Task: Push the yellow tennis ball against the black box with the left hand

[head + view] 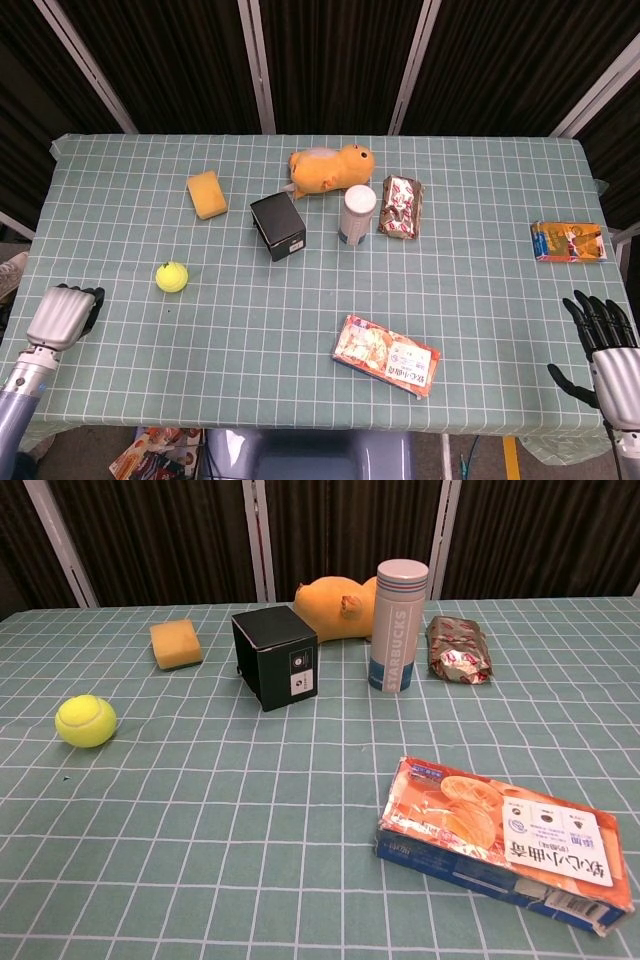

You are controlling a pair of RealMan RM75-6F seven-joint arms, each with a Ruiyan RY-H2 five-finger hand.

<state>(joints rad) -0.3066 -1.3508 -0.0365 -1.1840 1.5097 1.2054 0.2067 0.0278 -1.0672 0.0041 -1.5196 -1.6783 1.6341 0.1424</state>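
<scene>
The yellow tennis ball [172, 276] [86, 721] lies on the checked cloth at the left. The black box [278, 227] [275, 657] stands apart from it, further right and further back. My left hand [62, 315] is at the table's left edge, to the left of the ball and a little nearer me, not touching it. It holds nothing, and its black fingers [80, 293] show only as short stubs bent downward. My right hand [603, 350] hovers at the near right corner with fingers spread and empty. Neither hand shows in the chest view.
A yellow sponge [207, 194] [176, 644] sits behind the ball. An orange plush [330, 168], a white tumbler [358, 214] [398, 626] and a foil snack pack [401, 207] cluster right of the box. A biscuit box [387, 355] [505, 843] lies near the front, and an orange packet [568, 241] lies far right.
</scene>
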